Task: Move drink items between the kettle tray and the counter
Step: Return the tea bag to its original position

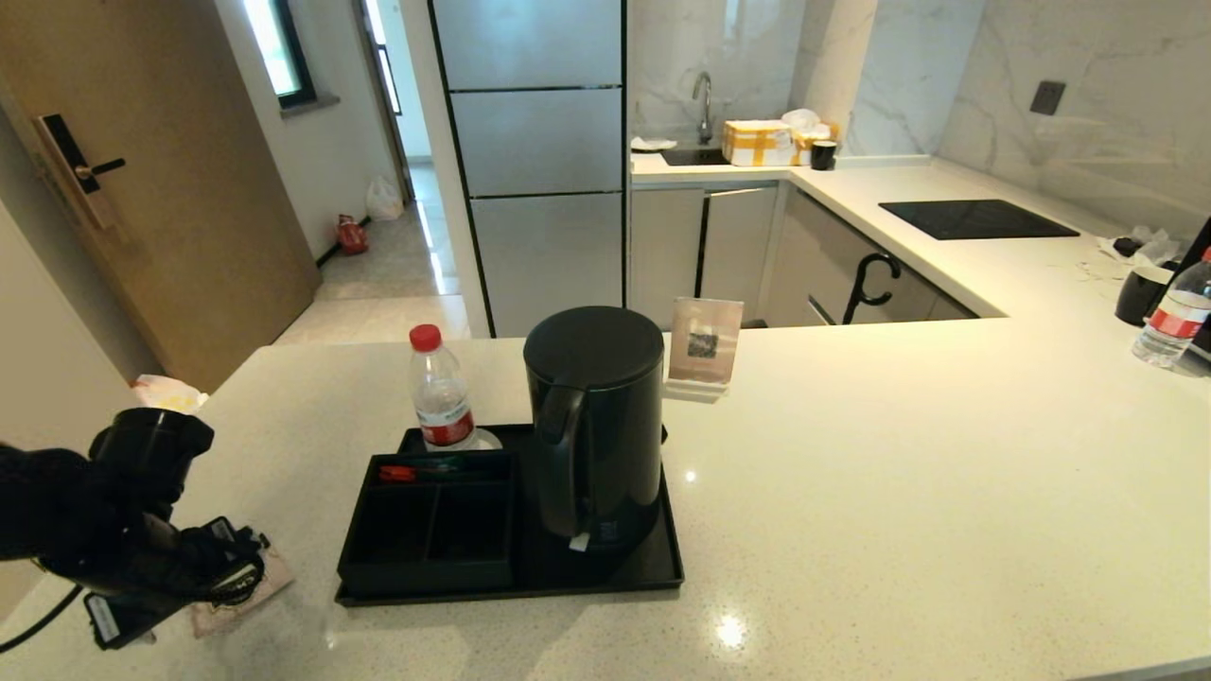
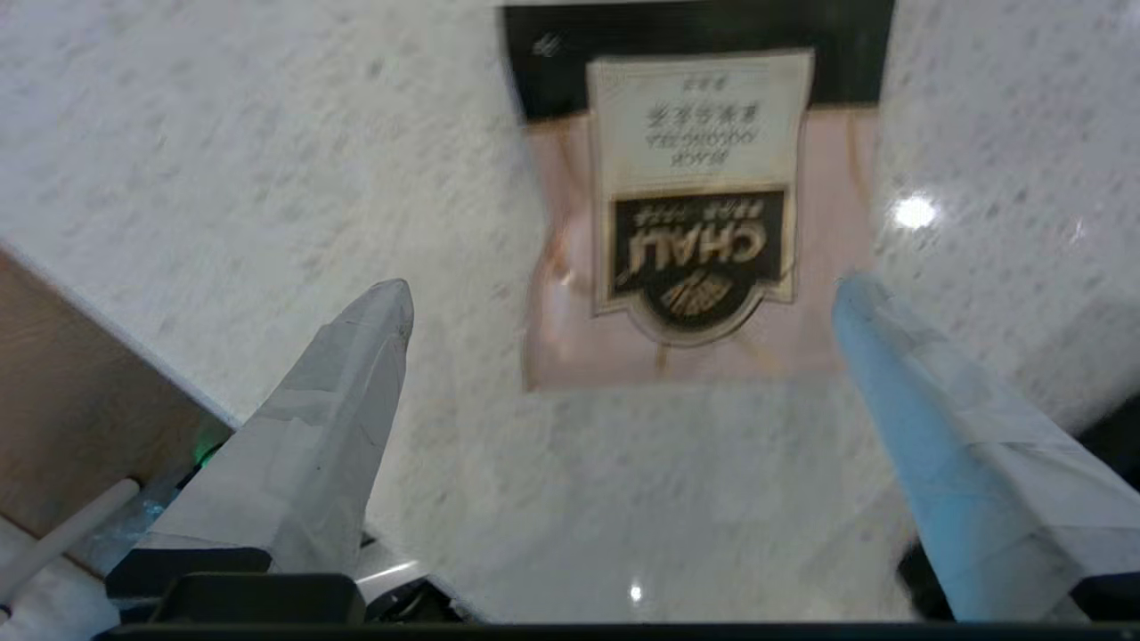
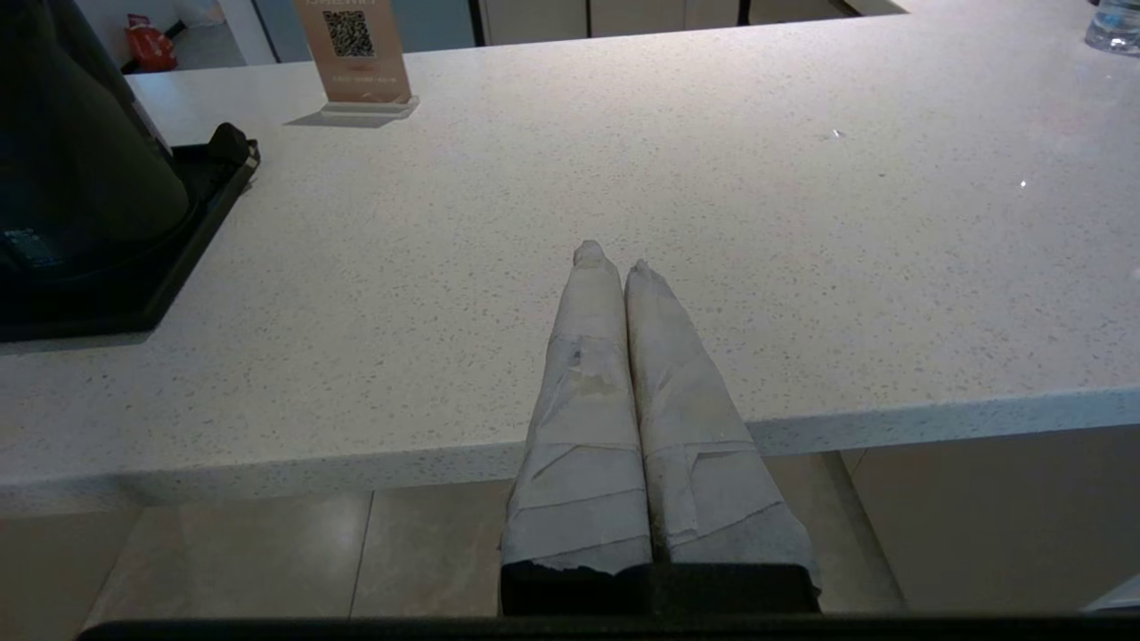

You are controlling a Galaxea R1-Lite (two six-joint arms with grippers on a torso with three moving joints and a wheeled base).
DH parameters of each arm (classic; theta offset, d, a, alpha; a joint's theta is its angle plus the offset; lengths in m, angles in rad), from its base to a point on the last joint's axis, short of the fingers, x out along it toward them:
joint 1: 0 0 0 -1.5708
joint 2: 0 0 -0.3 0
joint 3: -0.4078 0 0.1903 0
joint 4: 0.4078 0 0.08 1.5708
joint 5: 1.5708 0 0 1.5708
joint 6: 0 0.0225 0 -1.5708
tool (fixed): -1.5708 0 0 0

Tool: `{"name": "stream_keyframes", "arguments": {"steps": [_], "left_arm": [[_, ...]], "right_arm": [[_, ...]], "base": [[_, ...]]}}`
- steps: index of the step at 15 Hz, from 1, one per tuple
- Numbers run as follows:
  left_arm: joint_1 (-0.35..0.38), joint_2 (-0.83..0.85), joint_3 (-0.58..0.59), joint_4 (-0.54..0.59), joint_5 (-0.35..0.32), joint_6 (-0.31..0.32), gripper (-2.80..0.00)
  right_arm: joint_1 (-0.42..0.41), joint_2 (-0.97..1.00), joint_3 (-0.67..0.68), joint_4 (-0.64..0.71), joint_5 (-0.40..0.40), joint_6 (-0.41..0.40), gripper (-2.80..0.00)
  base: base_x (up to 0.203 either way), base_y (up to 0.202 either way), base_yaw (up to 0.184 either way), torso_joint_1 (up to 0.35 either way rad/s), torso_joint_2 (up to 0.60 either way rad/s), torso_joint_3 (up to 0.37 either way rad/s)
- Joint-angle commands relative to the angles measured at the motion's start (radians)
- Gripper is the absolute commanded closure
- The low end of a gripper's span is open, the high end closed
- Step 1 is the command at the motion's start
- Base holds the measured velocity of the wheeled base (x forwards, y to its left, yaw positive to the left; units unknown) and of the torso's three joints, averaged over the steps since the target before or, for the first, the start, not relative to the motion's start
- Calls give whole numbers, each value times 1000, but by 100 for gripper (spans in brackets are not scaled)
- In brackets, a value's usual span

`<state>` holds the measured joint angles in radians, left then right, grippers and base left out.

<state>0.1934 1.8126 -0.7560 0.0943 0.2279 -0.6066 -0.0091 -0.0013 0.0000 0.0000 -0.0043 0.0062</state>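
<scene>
The pale-pink tea sachet (image 2: 704, 267) lies flat on the speckled counter (image 1: 899, 473), left of the kettle tray (image 1: 653, 569). My left gripper (image 2: 623, 289) hovers just over its near end, open wide, with nothing between the fingers. In the head view, that gripper (image 1: 232, 567) covers most of the sachet (image 1: 276, 575). The black kettle (image 1: 594, 426) stands upright on the tray's right half. My right gripper (image 3: 614, 258) is shut and empty, low at the counter's front edge, right of the tray.
A red-capped water bottle (image 1: 440, 397) stands at the tray's back left, behind the divided black box (image 1: 430, 520). A QR sign (image 1: 705, 345) stands behind the kettle. Another bottle (image 1: 1173, 322) and a black mug (image 1: 1143, 293) sit far right. The counter's left edge is close to my left gripper.
</scene>
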Motion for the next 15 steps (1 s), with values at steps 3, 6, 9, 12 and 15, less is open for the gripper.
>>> {"name": "stream_keyframes", "arguments": {"steps": [3, 6, 9, 12, 15], "left_arm": [[0, 118, -85, -2, -8, -7, -280], [1, 157, -108, -11, -7, -13, -280], [6, 180, -117, -53, -25, -13, -280], [7, 183, -121, -68, -111, -13, -280], [9, 181, -123, -77, -192, -15, -280]], "right_arm": [[0, 1, 0, -2, 0, 0, 0], [0, 1, 0, 0, 0, 0, 0], [0, 1, 0, 0, 0, 0, 0], [0, 1, 0, 0, 0, 0, 0], [0, 1, 0, 0, 0, 0, 0]], "base": [[0, 0, 0, 0, 0, 0], [0, 0, 0, 0, 0, 0], [0, 0, 0, 0, 0, 0], [0, 0, 0, 0, 0, 0], [0, 0, 0, 0, 0, 0]]}}
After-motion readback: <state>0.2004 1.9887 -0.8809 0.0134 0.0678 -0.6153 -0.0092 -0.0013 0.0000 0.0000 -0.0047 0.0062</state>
